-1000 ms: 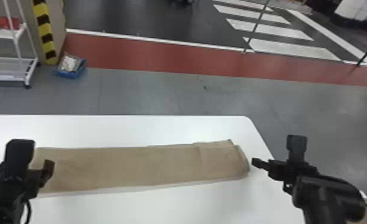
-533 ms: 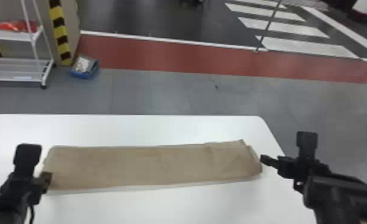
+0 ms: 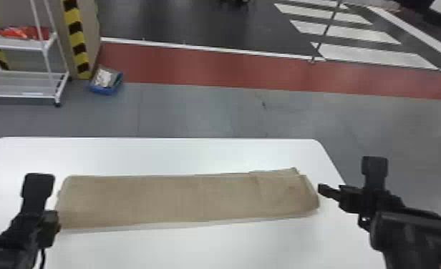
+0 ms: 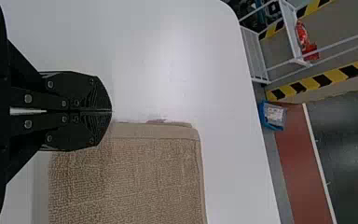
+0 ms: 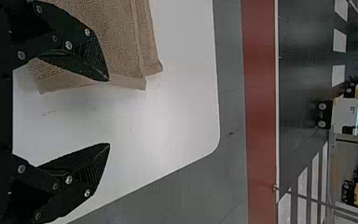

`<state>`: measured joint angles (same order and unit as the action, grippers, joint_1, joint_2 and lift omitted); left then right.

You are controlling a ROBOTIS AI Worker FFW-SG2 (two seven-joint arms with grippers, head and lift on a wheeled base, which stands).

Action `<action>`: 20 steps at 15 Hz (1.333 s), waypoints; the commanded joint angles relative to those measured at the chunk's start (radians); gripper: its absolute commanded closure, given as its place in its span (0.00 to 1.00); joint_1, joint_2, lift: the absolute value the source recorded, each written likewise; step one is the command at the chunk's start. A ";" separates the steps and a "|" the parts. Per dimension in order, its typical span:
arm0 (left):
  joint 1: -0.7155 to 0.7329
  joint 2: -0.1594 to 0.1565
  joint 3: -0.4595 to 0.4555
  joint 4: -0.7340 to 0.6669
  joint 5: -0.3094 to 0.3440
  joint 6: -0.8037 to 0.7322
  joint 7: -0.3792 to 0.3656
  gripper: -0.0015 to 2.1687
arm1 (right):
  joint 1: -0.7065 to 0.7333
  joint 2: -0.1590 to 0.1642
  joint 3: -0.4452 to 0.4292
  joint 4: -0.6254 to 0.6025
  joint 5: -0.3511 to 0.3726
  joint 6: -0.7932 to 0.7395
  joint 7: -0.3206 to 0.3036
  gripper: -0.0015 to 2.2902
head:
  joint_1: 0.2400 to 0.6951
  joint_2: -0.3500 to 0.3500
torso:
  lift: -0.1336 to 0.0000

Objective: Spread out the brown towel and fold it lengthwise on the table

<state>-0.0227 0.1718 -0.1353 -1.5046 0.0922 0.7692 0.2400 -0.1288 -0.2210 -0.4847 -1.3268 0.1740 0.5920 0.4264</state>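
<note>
Left hand (image 3: 53, 228): closed, fingertips together, at the left end of the brown towel (image 3: 180, 198); whether it pinches cloth is unclear. Right hand (image 3: 343, 204): wide open, empty, near the right end. The towel lies in a long strip on the white counter (image 3: 159, 155). Beyond, a blue bin (image 3: 101, 89) on the floor holds something pale.

The towel (image 3: 180, 198) is brown all over, with a smooth plain band along its edge beside a finely ribbed weave; the counter (image 3: 202, 155) is white; the left claw (image 3: 54, 223) and right claw (image 3: 345, 205) are black; the floor (image 3: 194, 111) is grey, then a plain red strip (image 3: 212, 68) edged in white; white stripes (image 3: 345, 29) cross dark ground; warning tape (image 3: 76, 35) alternates yellow and black; the wheeled rack (image 3: 26, 84) is white; the bin (image 3: 103, 89) is blue.
</note>
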 commanded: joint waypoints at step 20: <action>0.001 -0.005 0.045 -0.063 0.078 0.104 -0.084 0.58 | -0.008 -0.001 0.015 0.001 0.022 -0.090 -0.006 0.20 | 1.00 0.12 | 1.00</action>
<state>-0.0227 0.1676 -0.0935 -1.5656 0.1702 0.8724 0.1565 -0.1366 -0.2220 -0.4694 -1.3251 0.1954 0.5073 0.4202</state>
